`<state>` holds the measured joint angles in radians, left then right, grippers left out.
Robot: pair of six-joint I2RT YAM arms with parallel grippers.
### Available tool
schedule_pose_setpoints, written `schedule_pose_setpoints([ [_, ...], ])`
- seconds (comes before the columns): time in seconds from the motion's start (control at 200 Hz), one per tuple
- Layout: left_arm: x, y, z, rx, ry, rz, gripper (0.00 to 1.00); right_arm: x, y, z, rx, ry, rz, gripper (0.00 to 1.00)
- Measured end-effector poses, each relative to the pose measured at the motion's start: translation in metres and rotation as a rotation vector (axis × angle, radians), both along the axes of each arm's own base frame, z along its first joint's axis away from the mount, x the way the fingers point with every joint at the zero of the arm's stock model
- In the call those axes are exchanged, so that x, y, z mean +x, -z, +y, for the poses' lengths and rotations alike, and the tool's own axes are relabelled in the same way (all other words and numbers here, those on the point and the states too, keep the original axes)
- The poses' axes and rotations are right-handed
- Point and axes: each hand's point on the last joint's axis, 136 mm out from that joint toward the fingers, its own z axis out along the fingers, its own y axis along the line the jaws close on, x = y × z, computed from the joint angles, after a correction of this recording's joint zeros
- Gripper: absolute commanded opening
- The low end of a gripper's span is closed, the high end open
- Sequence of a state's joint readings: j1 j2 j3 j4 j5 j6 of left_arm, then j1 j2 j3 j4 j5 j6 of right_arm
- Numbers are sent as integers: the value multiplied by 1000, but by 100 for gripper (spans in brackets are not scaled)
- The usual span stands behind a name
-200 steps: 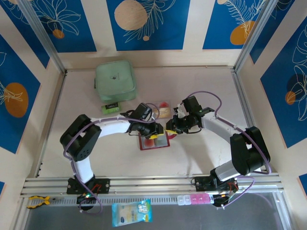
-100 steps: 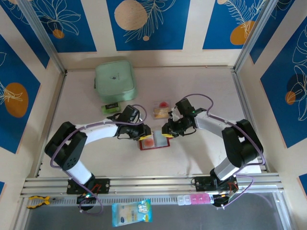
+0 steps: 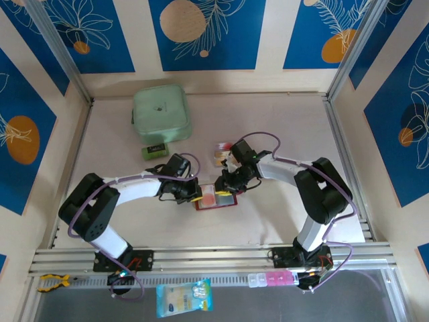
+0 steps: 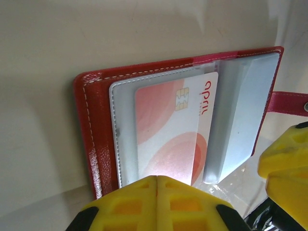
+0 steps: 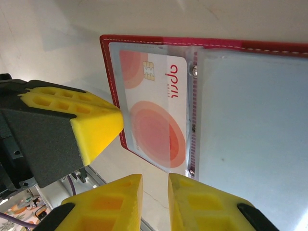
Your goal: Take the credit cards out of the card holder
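The left gripper (image 4: 157,186) has swung in low and clenched at the near edge of the pink chip card (image 4: 168,134), which sits in the open red card holder (image 4: 96,144) mid-table; whether it pinches that card is unclear. The right gripper (image 5: 155,185) has shifted closer, its jaws a slit apart and its hold unclear. Two cards (image 3: 224,153) lie just beyond, so this one looks next.

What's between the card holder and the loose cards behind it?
The right gripper, seen in the top view, sits between the card holder and the loose cards.
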<state>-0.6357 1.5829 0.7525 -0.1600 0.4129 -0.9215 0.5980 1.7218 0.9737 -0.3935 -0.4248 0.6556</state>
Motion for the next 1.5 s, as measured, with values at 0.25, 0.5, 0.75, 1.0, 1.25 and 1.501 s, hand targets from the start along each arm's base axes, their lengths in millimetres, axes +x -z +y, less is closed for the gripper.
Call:
schedule_pose_setpoints([
  [0.25, -1, 3, 4, 25, 3, -4, 1, 1, 6, 7, -12, -16, 9, 22],
  [0.5, -1, 5, 6, 36, 5, -6, 0, 2, 9, 11, -23, -22, 13, 22],
  [0.75, -3, 8, 7, 47, 14, 1, 0, 2, 14, 10, -46, -21, 16, 23],
  [1.0, -3, 12, 8, 53, 15, 11, 0, 1, 23, 8, -67, -21, 39, 25],
  [1.25, -3, 13, 8, 54, 18, 10, 0, 3, 28, 8, -87, -18, 43, 25],
  [1.501, -3, 13, 8, 54, 18, 10, 0, 4, 29, 11, -73, -21, 46, 22],
])
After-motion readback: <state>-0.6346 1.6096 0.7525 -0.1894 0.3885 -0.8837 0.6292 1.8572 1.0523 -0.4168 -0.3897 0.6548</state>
